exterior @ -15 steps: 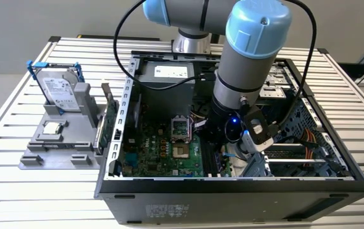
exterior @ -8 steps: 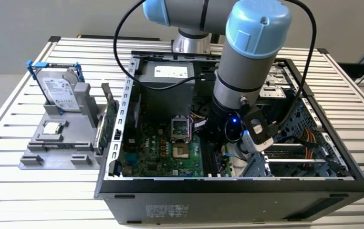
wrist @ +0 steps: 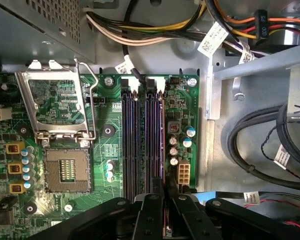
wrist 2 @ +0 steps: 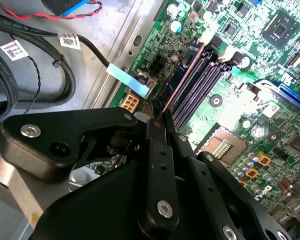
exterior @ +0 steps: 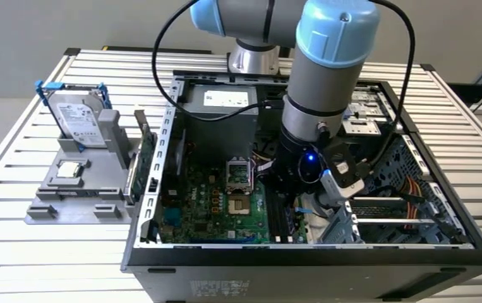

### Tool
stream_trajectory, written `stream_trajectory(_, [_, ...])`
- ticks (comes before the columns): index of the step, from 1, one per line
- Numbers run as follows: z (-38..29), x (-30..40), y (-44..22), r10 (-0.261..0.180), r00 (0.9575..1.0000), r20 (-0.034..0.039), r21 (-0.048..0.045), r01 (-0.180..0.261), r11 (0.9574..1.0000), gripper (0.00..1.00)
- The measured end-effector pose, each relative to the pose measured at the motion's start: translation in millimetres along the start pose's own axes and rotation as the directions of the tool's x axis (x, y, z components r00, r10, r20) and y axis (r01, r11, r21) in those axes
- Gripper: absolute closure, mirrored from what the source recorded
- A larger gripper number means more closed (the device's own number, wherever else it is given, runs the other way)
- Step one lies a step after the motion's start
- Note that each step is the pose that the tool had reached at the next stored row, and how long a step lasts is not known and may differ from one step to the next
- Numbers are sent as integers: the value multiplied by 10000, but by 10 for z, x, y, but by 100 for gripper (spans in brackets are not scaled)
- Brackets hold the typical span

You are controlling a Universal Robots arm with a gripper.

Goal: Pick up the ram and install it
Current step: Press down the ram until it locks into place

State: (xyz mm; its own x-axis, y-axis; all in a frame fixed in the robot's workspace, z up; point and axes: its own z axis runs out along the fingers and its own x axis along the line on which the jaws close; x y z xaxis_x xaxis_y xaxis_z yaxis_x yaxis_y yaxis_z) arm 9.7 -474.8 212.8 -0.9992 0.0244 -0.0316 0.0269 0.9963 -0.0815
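Gripper (wrist 2: 157,120) clamps ram (wrist 2: 182,80) edge-on over slots (wrist: 142,145).

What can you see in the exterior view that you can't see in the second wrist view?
The exterior view gives you the big robot arm, the whole computer case, the hard drive standing on a gray tray, and the slatted table. The second wrist view gives you the gripper up close, pinching the ram edge-on beside the memory slots. Both have the green motherboard.
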Motion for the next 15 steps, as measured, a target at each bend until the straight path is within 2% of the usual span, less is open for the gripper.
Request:
stream_trajectory(3, [-15, 5, 11, 1, 10000, 1, -26, -1, 10000, 100])
stream_trajectory(7, [-45, 9, 18, 0, 10000, 2, 2, 0, 10000, 100])
stream_trajectory(15, [-89, 16, 39, 51, 10000, 3, 131, -51, 9999, 100])
